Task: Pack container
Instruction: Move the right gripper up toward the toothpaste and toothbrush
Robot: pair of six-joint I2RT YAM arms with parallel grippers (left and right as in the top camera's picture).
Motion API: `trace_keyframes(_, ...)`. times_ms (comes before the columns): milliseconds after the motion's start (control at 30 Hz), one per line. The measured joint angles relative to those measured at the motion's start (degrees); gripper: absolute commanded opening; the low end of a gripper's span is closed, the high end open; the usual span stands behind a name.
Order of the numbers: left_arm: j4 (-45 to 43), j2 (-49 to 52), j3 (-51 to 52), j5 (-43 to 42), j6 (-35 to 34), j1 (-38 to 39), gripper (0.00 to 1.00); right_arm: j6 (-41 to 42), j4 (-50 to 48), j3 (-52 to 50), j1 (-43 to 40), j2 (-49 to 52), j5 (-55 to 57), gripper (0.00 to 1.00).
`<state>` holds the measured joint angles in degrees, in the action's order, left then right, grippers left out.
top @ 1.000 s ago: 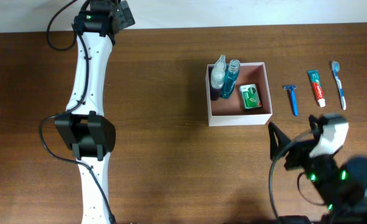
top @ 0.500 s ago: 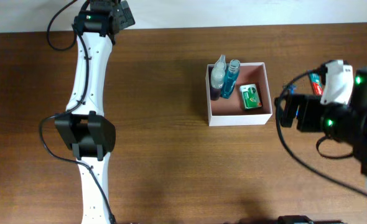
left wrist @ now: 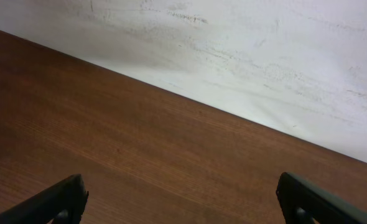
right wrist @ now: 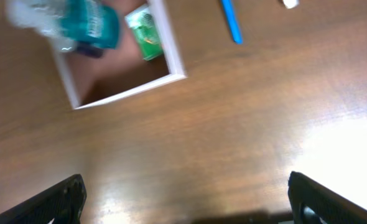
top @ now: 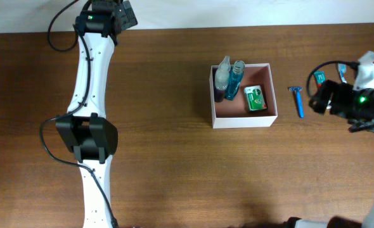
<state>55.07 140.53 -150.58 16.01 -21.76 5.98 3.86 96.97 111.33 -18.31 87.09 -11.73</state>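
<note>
Bench [top: 161, 145]: brown wood, carrying everything.
Left arm [top: 92, 114]: stretched along the left side toward the far edge, well apart from the packing, with jaws wide apart and empty, facing only bare wood and the wall [left wrist: 233, 50]. Best left parked.
Right arm [top: 355, 101]: hanging over the right end of the bench, with jaws wide apart and nothing between them. Probably going for the next loose item. Lower straight down, straddle the item across its narrow width, and close only once level with it.
Container [top: 243, 122]: right of centre on the bench, upright, with white walls and a pinkish floor bare along the near wall. Aim the drop there, clear of the rim.
Bottles: clear spray bottle [top: 223, 76] and blue bottle [top: 237, 77], touching, in the far left corner inside. Avoid knocking them on the way in.
Soap box [top: 256, 98]: green and white, lying by the right wall inside.
Razor [top: 296, 101]: blue, flat on the bench between container and right arm, touching neither. Thin and low, so likely to slip. Grip across the handle.
Toothpaste [top: 318, 76]: both ends seen past the arm.
</note>
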Motion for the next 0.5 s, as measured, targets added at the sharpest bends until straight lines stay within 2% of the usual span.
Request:
trace_keyframes(133, 0.02, 0.00, 0.00, 0.00, 0.00, 0.00, 0.99, 0.02, 0.00, 0.00, -2.78, 4.52, 0.35, 0.99)
trace_keyframes(500, 0.00, 0.00, 0.00, 0.00, 0.00, 0.00, 0.99, -0.02, -1.62, 0.00, -2.95, 11.96, 0.48, 0.99)
